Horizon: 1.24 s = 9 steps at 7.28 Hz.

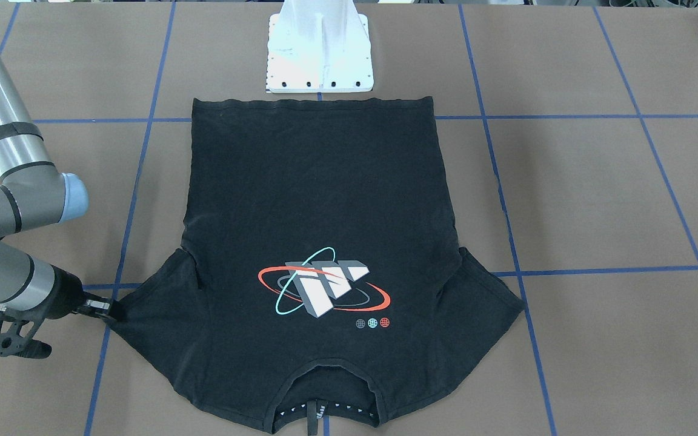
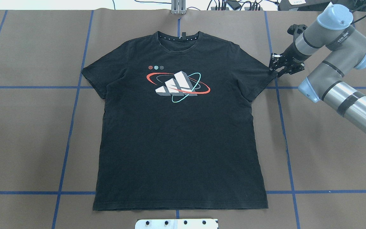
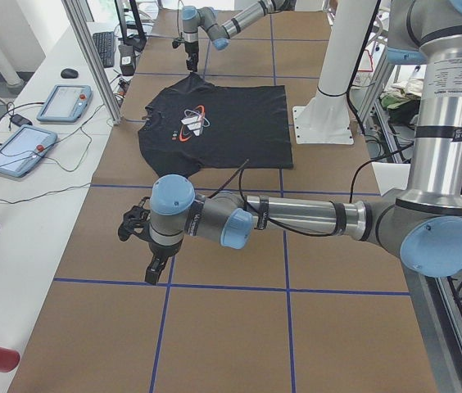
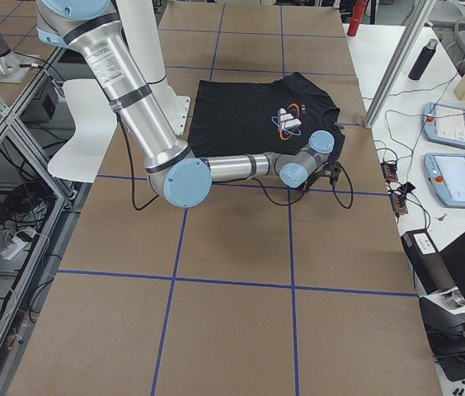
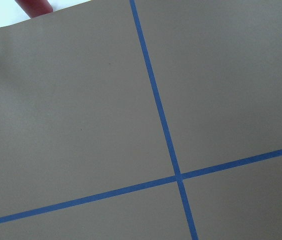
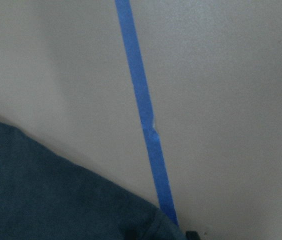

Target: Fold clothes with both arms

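**Right pincer at sleeve tip; shirt flat, no fold begun**

The black short-sleeved T-shirt (image 2: 176, 136) lies spread flat and face up in the middle of the brown paper-covered surface (image 2: 329, 152). Its collar points away from the robot and its hem lies just short of the white pedestal base (image 1: 320, 54). The grey-white bars graphic ringed by red and teal ellipses (image 2: 178, 86) is fully visible. Both sleeves are splayed outward, which leaves their corners free at the edges, the natural place to take hold for a first fold.

The silver-grey right arm with light blue joint caps (image 2: 338, 89) comes in low, elbow bent, wrist aimed inward at the sleeve on the robot's right (image 2: 253, 73). The black right pincer (image 2: 274, 69) sits at that sleeve's outer corner. Its jaws stand a little apart with the corner of cloth between them (wrist view, bottom edge). No cloth is lifted or bunched, so I judge the grasp as not yet made.

The left arm (image 3: 296, 217) is bent and raised, well apart from the shirt. The left pincer (image 3: 151, 272) hangs over bare surface and blue tape lines (image 5: 161, 125). I cannot tell how far it is open.
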Motion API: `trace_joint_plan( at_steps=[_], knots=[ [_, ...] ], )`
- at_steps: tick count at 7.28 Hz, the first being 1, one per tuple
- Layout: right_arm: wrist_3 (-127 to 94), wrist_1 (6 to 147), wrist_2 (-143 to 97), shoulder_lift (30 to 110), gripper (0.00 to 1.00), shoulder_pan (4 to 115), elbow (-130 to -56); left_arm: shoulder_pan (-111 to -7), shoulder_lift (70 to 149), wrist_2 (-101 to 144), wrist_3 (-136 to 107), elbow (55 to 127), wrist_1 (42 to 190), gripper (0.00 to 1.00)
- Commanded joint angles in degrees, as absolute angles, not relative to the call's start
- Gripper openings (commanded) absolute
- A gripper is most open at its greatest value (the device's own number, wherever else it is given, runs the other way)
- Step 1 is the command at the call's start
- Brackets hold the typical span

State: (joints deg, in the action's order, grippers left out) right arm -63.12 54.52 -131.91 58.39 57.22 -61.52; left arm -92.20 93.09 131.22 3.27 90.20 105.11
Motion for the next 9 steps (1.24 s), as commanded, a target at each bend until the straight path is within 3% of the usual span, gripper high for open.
trace_joint_plan(
  at_steps=[1, 5, 8, 9],
  knots=[
    [-64.5, 54.6, -132.4, 58.3, 0.0, 58.3, -61.6, -92.2, 93.0, 131.2, 3.3, 90.2, 105.1, 1.0],
    [-72.8, 55.3, -133.8, 55.2, 0.0, 57.2, -69.7, -92.2, 93.0, 133.3, 3.4, 91.4, 107.4, 1.0],
    [-87.2, 55.6, -119.7, 44.6, 0.0, 46.2, -68.7, -92.1, 92.3, 135.7, 3.3, 90.5, 113.5, 1.0],
    [-87.4, 55.5, -118.3, 42.4, 0.0, 45.3, -65.3, -92.1, 92.3, 135.7, 3.3, 90.4, 113.5, 1.0]
  ],
)
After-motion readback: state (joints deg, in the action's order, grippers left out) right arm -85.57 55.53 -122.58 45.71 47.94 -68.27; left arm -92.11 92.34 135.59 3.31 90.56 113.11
